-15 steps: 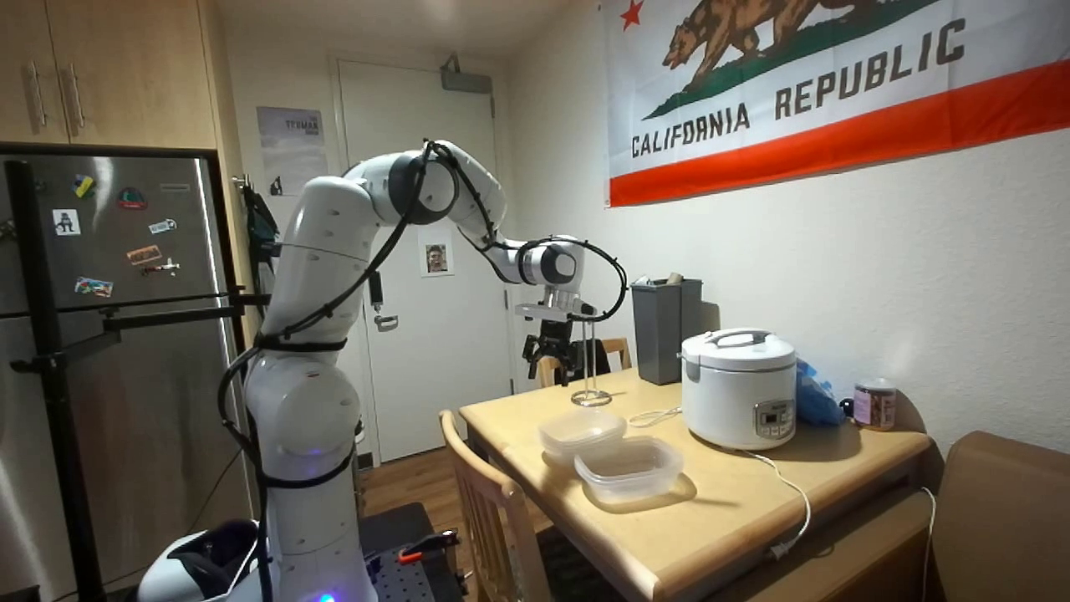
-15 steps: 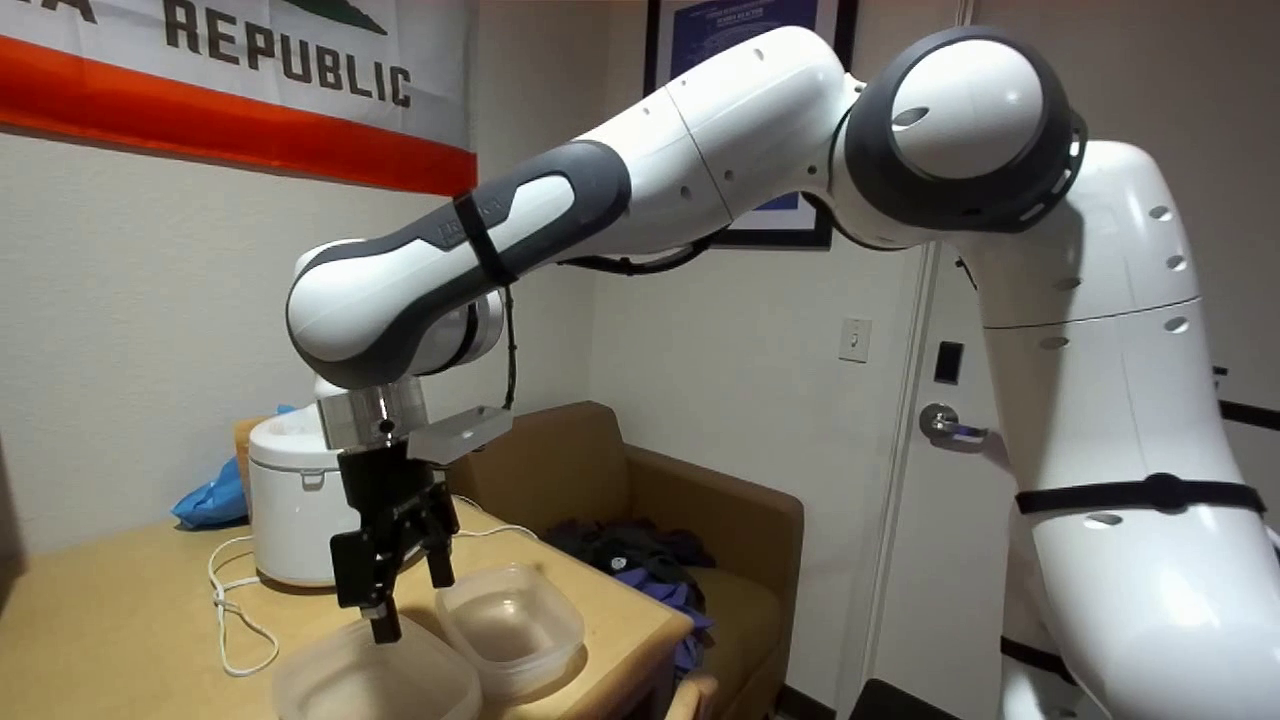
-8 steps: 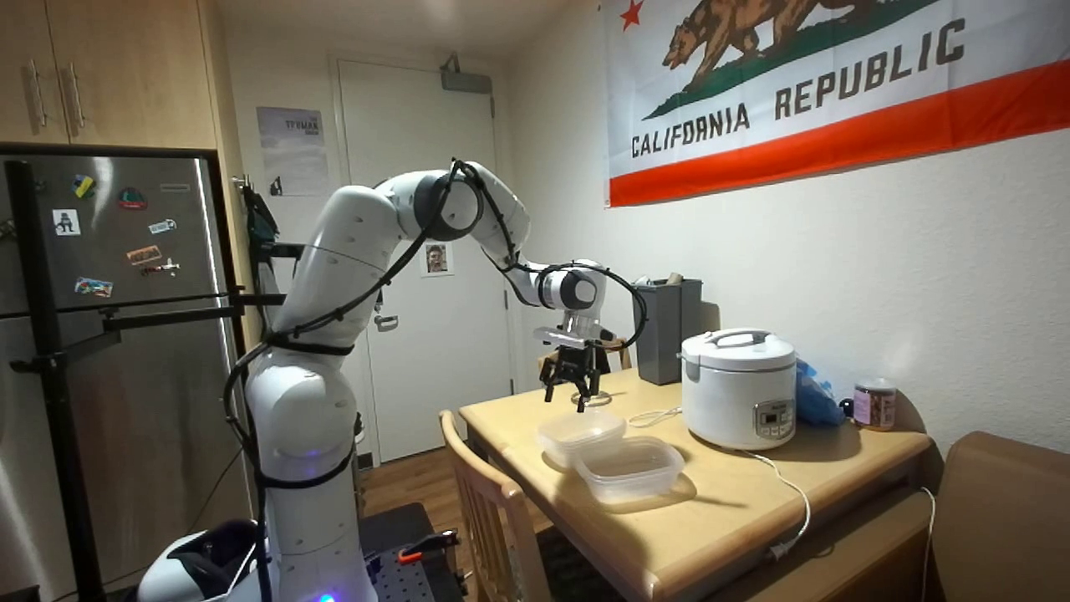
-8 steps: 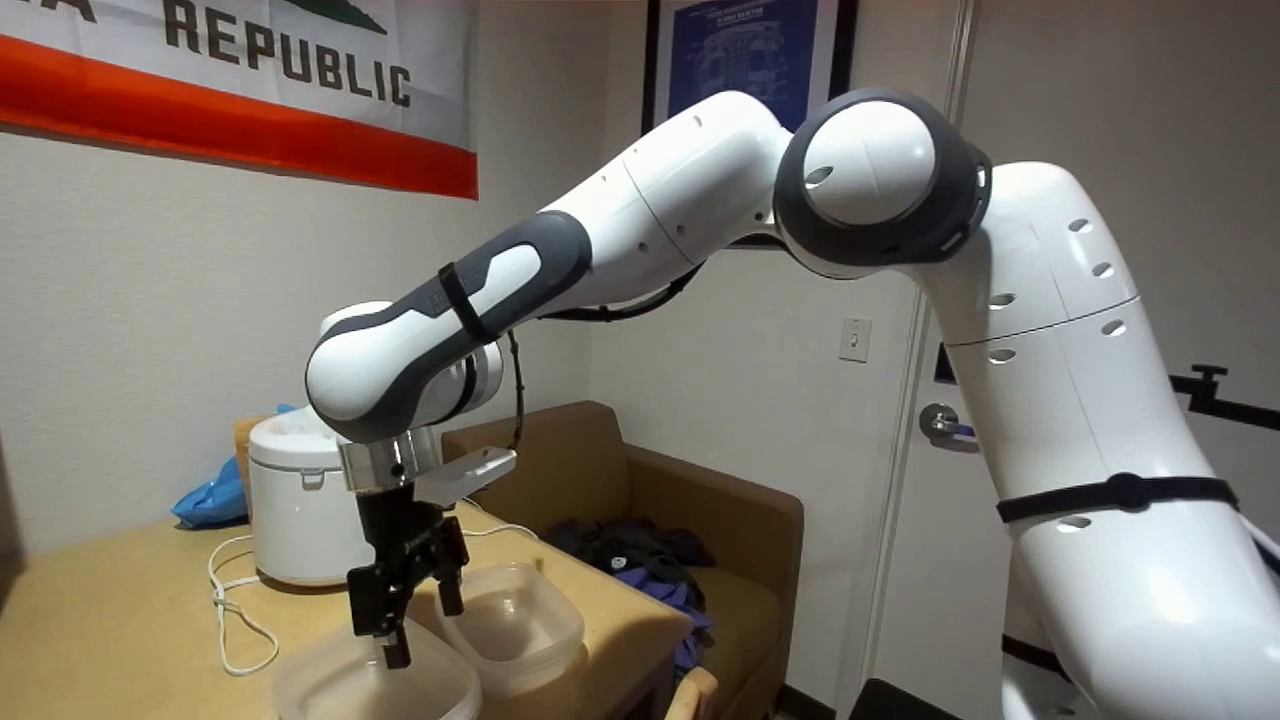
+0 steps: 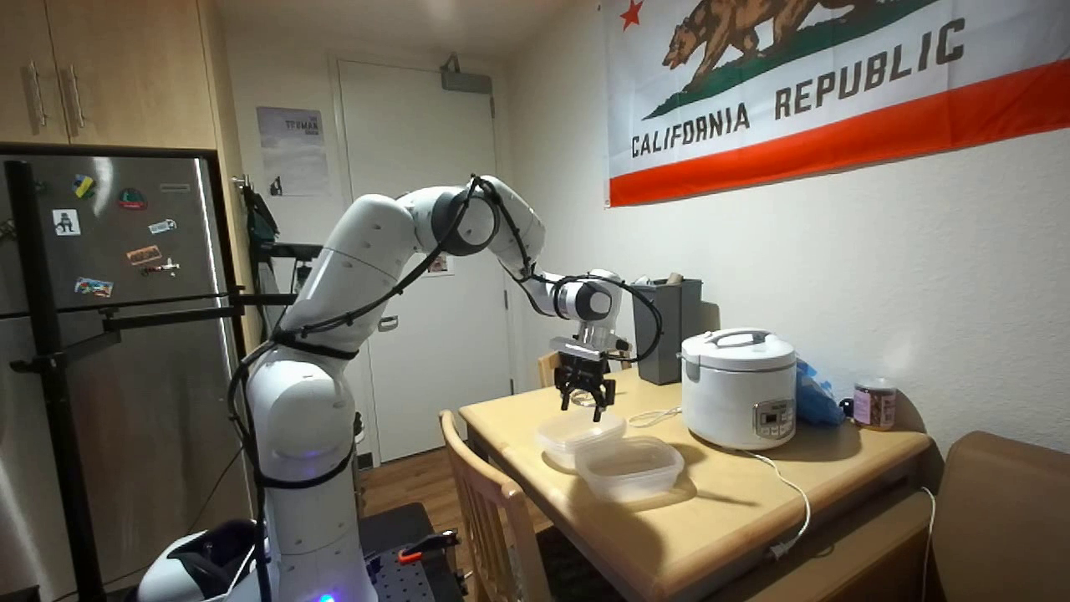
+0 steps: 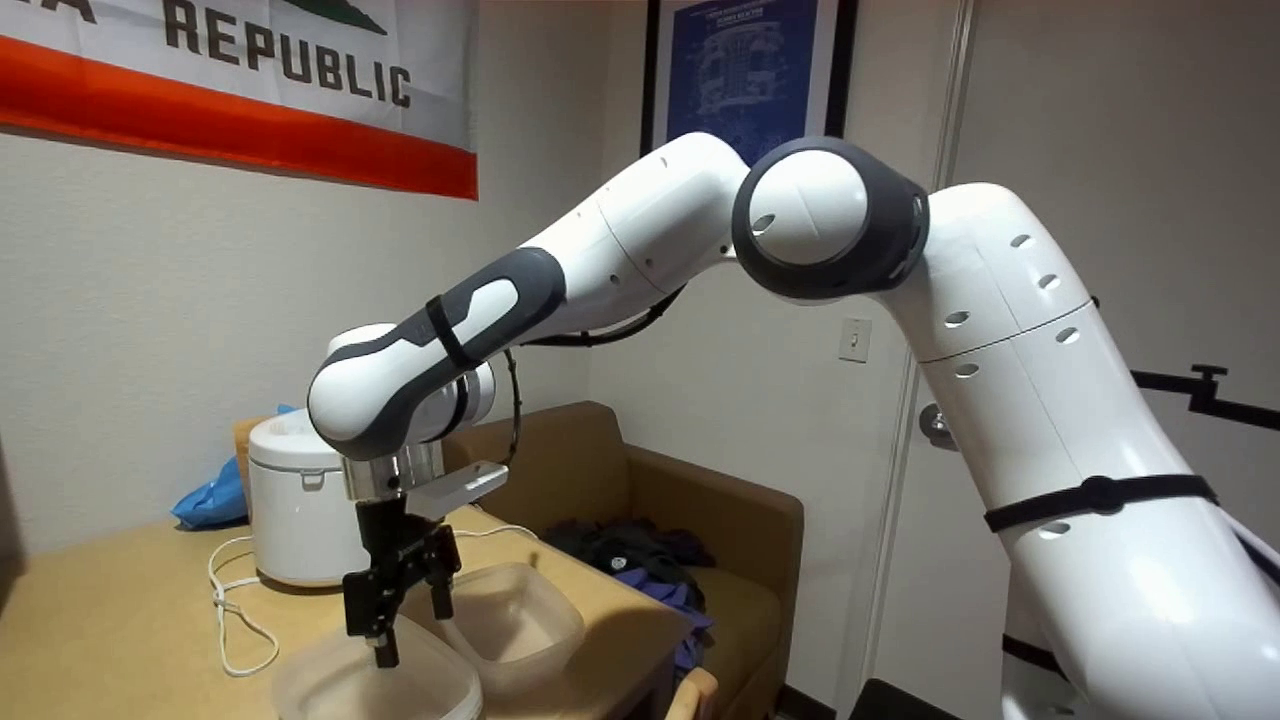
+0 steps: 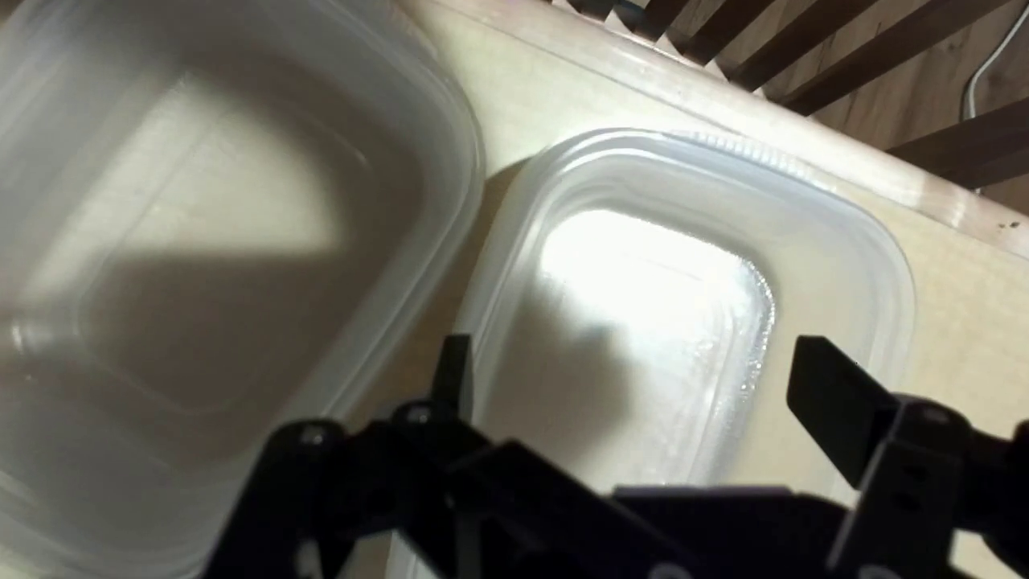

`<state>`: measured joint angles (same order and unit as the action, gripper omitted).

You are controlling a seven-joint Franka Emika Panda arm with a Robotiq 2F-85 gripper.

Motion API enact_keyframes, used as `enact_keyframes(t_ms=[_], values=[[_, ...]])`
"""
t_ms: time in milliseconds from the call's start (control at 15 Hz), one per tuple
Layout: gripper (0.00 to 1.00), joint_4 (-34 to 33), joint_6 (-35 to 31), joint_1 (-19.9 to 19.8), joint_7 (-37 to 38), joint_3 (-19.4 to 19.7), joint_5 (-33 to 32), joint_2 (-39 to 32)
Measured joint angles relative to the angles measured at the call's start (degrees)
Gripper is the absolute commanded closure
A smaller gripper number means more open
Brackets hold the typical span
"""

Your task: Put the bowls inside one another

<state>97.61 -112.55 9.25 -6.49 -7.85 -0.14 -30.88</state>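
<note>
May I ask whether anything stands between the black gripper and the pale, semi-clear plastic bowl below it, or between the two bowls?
Nothing visible does: in the wrist view the open black gripper hangs over the pale, semi-clear plastic bowl, and the other translucent bowl sits alongside it.

The claw [image 5: 581,410] is now lower and nearer the bowls [image 5: 631,487]; the arm [image 5: 343,276] extends farther over the desk [image 5: 752,493], its elbow [image 5: 470,221] lowered.

Black contrasting with white

In an exterior view, the flag [image 5: 836,104] at two o'clock is showing red-striped white, printed brown and green; at five, the gripper [image 5: 582,410] is showing black, the bowls [image 5: 631,481] milky white, the table [image 5: 710,535] pale yellow.
</note>
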Motion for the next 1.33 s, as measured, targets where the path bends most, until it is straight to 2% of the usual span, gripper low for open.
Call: enact_keyframes(t_ms=[533,867,1333], values=[[0.00,-1.59,-2.65,-0.33,0.11,0.18,0.03,-1.99],[0.00,-1.71,-7.16,-0.62,0.47,0.37,0.03,-2.81],[0.00,-1.77,-9.01,-0.71,3.47,1.57,0.03,-3.59]])
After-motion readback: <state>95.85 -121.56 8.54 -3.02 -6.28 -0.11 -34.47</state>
